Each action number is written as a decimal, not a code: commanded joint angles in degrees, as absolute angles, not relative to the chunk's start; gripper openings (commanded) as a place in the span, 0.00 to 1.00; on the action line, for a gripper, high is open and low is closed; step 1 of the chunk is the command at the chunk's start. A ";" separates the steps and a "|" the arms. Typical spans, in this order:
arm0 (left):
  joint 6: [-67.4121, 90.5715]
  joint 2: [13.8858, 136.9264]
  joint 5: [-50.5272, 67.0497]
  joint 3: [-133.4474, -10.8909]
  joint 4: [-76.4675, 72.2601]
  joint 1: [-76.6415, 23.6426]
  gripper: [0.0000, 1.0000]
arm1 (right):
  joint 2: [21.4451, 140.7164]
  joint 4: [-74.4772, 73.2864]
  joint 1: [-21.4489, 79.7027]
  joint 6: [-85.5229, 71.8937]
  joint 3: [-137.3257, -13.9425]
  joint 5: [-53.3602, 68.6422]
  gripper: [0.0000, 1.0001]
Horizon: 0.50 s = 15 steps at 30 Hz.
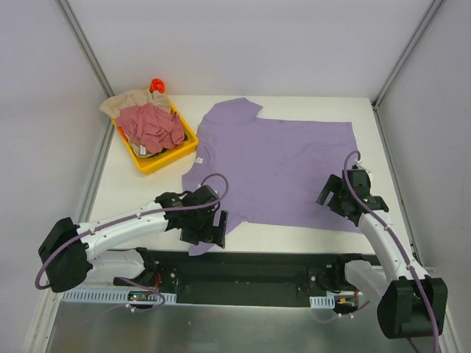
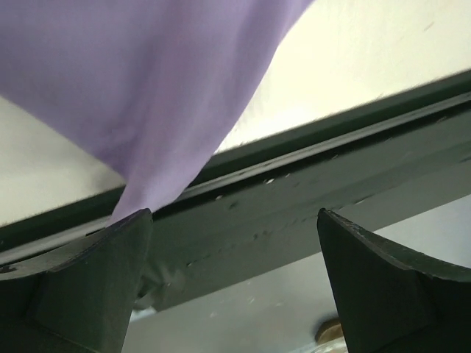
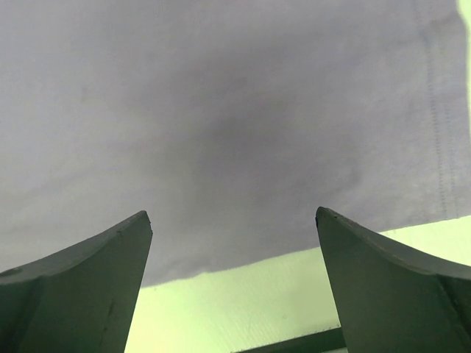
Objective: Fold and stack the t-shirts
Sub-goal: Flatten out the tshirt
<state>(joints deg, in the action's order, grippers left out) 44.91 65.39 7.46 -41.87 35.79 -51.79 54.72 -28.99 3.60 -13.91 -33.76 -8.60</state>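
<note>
We found the lavender t-shirt (image 1: 272, 165) spread sideways across mid-frame, a sleeve and a lower corner beside our left hand (image 1: 210, 226) and right hand (image 1: 336, 198), both wide open and empty.

Lavender t-shirt (image 1: 276, 165), yellow tray (image 1: 151, 163)

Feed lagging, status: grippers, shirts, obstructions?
Left gripper, right gripper open, empty. Lavender shirt spread flat, sleeve over near edge. Pink shirt, beige shirt bunched in yellow tray. Nothing blocking.

Top camera looks down; wrist cameras sit close over the shirt (image 1: 272, 162).
</note>
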 commanded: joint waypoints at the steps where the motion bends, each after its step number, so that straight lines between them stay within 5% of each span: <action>1: 44.12 68.90 7.03 -40.88 43.15 -56.07 0.90 | 52.83 -32.26 7.90 -13.62 -34.37 -8.62 0.96; 12: 47.37 81.99 -3.42 -42.27 43.15 -56.08 0.68 | 50.89 -30.68 9.93 -13.62 -31.73 -9.93 0.96; 15: 47.29 84.90 -3.34 -44.64 43.07 -56.16 0.36 | 50.98 -30.15 9.93 -13.89 -31.73 -9.58 0.96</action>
<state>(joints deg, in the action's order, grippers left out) 46.89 82.46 0.10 -41.08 41.36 -55.90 51.70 -30.50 9.52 -13.89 -31.94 -8.64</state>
